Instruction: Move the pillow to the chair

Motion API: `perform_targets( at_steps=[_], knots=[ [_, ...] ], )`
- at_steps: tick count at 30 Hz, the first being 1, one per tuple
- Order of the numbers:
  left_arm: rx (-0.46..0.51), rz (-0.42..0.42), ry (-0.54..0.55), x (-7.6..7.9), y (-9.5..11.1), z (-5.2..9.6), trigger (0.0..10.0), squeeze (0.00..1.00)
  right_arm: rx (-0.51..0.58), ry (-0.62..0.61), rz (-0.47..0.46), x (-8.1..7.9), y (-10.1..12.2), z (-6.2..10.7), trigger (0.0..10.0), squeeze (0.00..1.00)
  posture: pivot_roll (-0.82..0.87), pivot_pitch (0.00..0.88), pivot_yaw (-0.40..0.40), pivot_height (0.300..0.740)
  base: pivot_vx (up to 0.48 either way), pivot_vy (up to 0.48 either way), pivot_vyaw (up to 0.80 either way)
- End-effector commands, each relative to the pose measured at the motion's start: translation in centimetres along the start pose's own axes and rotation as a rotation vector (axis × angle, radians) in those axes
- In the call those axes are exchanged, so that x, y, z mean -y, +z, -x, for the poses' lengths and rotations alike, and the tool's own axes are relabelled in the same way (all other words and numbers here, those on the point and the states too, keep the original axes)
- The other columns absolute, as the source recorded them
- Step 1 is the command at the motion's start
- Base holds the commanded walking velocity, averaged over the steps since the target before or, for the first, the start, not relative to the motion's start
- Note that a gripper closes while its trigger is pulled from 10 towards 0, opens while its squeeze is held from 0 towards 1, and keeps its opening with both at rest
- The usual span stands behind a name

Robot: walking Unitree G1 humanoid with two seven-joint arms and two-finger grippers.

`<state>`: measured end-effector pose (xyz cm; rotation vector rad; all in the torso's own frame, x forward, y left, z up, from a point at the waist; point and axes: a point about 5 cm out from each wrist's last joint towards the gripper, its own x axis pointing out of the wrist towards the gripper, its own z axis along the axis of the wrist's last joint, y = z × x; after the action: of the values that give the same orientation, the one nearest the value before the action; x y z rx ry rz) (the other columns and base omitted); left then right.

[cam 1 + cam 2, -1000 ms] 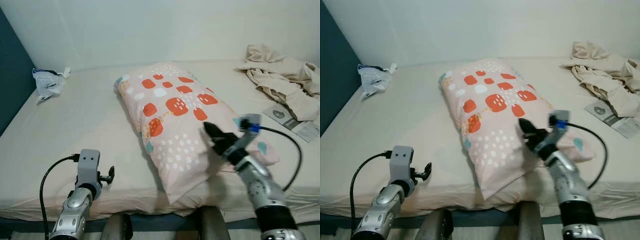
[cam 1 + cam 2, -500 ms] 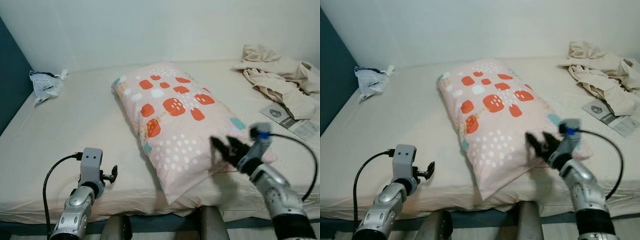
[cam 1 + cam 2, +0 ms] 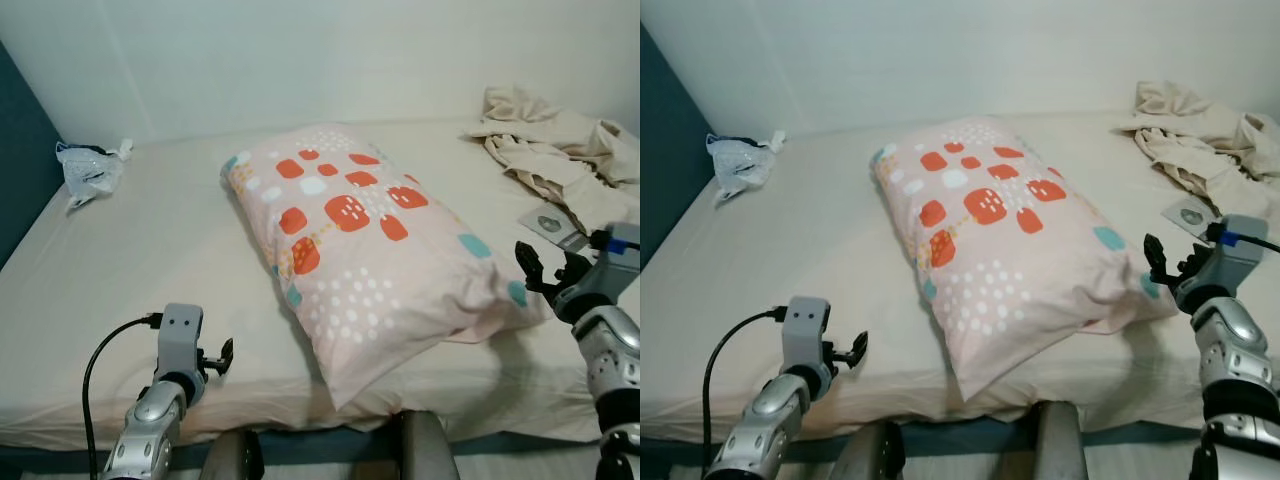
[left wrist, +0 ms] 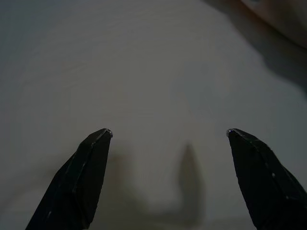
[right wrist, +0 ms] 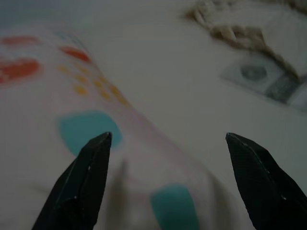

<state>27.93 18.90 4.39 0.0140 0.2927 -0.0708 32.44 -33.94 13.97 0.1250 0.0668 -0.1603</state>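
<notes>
Pillow (image 3: pixel 370 255) lies diagonally on the bed (image 3: pixel 150 260), near corner overhanging the front edge — soft, light, bulky, will sag and fold, so best pinched at a corner or edge seam, likely both claws. Right claw (image 3: pixel 545 275) spread wide, just beside the pillow's right corner, pointing at it, not touching. Left claw (image 3: pixel 215 355) also spread, low over bare sheet, well apart from the pillow.

Both grippers, left (image 4: pixel 168 136) and right (image 5: pixel 168 139), hold fingers spread.
</notes>
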Motion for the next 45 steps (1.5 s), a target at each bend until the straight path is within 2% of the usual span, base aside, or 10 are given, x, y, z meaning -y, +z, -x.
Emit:
perform_targets(
  at_steps=[1, 7, 8, 16, 21, 23, 24, 25, 37, 45],
  knots=[
    [-0.028, -0.018, 0.013, -1.1, -0.4, 0.6, 10.0, 0.0, -0.041, -0.021, 0.017, 0.1, -0.8, -0.1, 10.0, 0.93, 0.09, 0.19, 0.089, 0.581, 0.0, 0.0, 0.0],
    [-0.017, -0.024, 0.043, -2.1, 0.0, 1.3, 10.0, 0.0, -0.119, -0.032, 0.016, -0.8, -2.0, -0.6, 10.0, 0.77, 0.13, 0.231, 0.085, 0.581, 0.0, 0.0, 0.0],
    [-0.009, -0.023, 0.049, -2.2, 0.2, 1.5, 10.0, 0.0, -0.147, -0.011, -0.009, -1.7, -2.5, -0.9, 10.0, 0.0, 0.14, 0.235, 0.08, 0.581, 0.0, 0.0, 0.0],
    [0.006, -0.018, 0.072, -2.5, 0.7, 2.0, 10.0, 0.0, -0.232, 0.218, -0.009, -7.4, -4.1, -2.1, 10.0, 0.0, 0.16, 0.231, 0.057, 0.581, 0.0, 0.0, 0.0],
    [0.003, -0.019, 0.075, -2.4, 0.7, 2.1, 10.0, 0.0, -0.265, 0.271, 0.043, -8.5, -4.7, -2.1, 10.0, 0.0, 0.16, 0.231, 0.053, 0.581, 0.0, 0.0, 0.0],
    [0.003, -0.018, 0.076, -2.3, 0.7, 2.2, 10.0, 0.0, -0.273, 0.26, 0.05, -8.3, -4.8, -2.1, 8.1, 0.0, 0.16, 0.232, 0.053, 0.581, 0.0, 0.0, 0.0],
    [0.002, -0.017, 0.078, -2.2, 0.7, 2.2, 10.0, 0.0, -0.276, 0.25, 0.053, -8.1, -4.8, -2.0, 0.9, 0.0, 0.16, 0.232, 0.052, 0.581, 0.0, 0.0, 0.0],
    [0.001, -0.017, 0.078, -2.2, 0.7, 2.2, 10.0, 0.0, -0.277, 0.238, 0.053, -7.8, -4.8, -2.0, 0.0, 0.0, 0.16, 0.235, 0.054, 0.581, 0.0, 0.0, 0.0],
    [0.001, -0.024, 0.079, -2.6, 1.1, 2.0, 10.0, 0.0, -0.257, 0.157, 0.028, -6.3, -4.6, -1.8, 0.0, 0.0, 0.15, 0.234, 0.069, 0.581, 0.0, 0.0, 0.0],
    [0.111, -0.059, 0.162, -6.2, 4.9, 1.4, 10.0, 0.0, -0.319, 0.126, -0.041, -10.0, -7.6, -1.4, 0.0, 0.0, 0.11, 0.22, 0.06, 0.581, 0.0, 0.0, 0.0]
  ],
)
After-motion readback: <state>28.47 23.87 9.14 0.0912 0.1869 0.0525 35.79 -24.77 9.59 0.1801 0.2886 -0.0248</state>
